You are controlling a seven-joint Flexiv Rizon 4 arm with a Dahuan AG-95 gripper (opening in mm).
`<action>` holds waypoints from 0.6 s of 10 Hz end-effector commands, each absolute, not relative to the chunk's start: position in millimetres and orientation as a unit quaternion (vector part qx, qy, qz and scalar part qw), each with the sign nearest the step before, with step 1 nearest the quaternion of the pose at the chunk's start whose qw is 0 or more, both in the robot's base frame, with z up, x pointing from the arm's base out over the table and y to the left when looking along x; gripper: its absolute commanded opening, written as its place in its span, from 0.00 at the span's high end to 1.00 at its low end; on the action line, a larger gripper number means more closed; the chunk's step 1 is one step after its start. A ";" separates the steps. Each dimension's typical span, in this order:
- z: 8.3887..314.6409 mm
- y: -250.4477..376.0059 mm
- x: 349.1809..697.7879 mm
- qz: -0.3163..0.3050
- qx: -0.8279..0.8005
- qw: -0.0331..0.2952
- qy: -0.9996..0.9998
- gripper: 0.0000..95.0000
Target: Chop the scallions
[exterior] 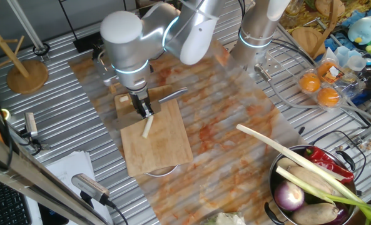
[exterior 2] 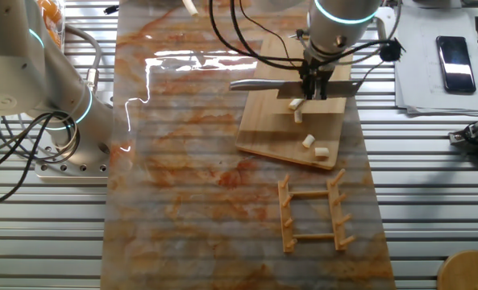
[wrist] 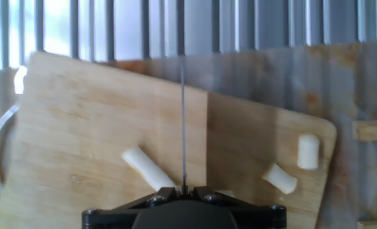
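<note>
Claw (exterior: 145, 110) is over the cutting board (exterior: 163, 147), clenched on a knife (exterior 2: 259, 84) w/ handle sticking out to one side; blade lies flat-on across the board's far part in the other fixed view, edge-on as a thin line in hand view. Scallions (wrist: 147, 168): one longer cream piece lies on the board right beside the blade, near the claw; two short chunks (wrist: 308, 151) sit apart toward the board's corner, close to each other but not touching. Board rests on a stained sheet (exterior: 235, 119) covering the ribbed bench (exterior: 60, 125).

Containers: metal bowl (exterior: 274, 179) at the bench edge holds a purple onion (exterior: 290, 197), a red chili (exterior: 326, 161), pale roots and a long green-leaved stalk (exterior: 285, 152) that sticks out over the rim. Clear tray (exterior: 320, 81) near the arm's base holds orange fruits. Small wooden rack (exterior 2: 313, 213) lies just beside the board.
</note>
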State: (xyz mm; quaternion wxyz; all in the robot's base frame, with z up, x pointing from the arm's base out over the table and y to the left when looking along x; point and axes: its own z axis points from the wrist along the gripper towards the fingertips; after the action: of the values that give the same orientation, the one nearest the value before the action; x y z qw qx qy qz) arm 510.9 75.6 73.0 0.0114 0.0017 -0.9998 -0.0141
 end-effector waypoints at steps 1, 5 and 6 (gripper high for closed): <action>80.0 76.5 504.5 -0.018 0.022 0.004 -1.000 1.00; 81.7 79.9 502.2 -0.021 0.118 0.000 -0.993 1.00; 80.0 82.6 502.3 -0.025 0.153 -0.005 -0.988 1.00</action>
State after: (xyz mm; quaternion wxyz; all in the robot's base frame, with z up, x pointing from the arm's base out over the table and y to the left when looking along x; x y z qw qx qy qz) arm 501.5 80.7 80.4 -0.0027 0.1136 -0.9933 -0.0210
